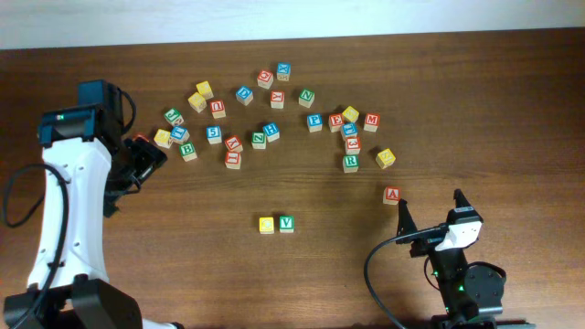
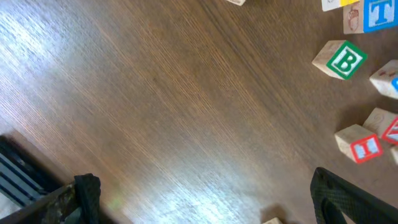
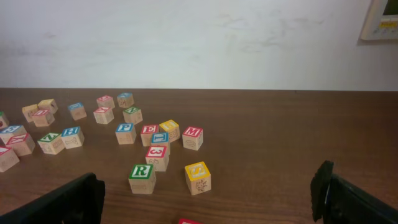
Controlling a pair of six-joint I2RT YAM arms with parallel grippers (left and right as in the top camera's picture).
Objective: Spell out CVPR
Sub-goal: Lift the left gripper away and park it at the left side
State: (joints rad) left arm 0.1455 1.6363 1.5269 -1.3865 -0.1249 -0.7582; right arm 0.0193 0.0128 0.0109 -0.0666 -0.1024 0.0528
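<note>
The left tool hangs released at the tabletop's left side, its dark fingers spread wide over bare wood with nothing between them. Just beside it to the right lies a green B block, tilted on the grain in the wrist view.

The tabletop is dark brown with a fine, streaky wood grain and a dull sheen. Behind it, in the right wrist view, stands a plain white wall with a pale panel at its upper right corner.

A loose arc of small wooden cubes runs across the far half. They are pale, square-edged, with coloured frames and letters.

Near the front centre, well apart from the arc, two blocks sit side by side with a small gap between them: a yellow-framed block, its letter too small to read, and to its right the green V block.

Further right within the arc lies the blue P block, and nearer the front the green R block, both upright.

A red A block sits alone just beside the right tool, which is released too, its jaws wide and empty.
</note>
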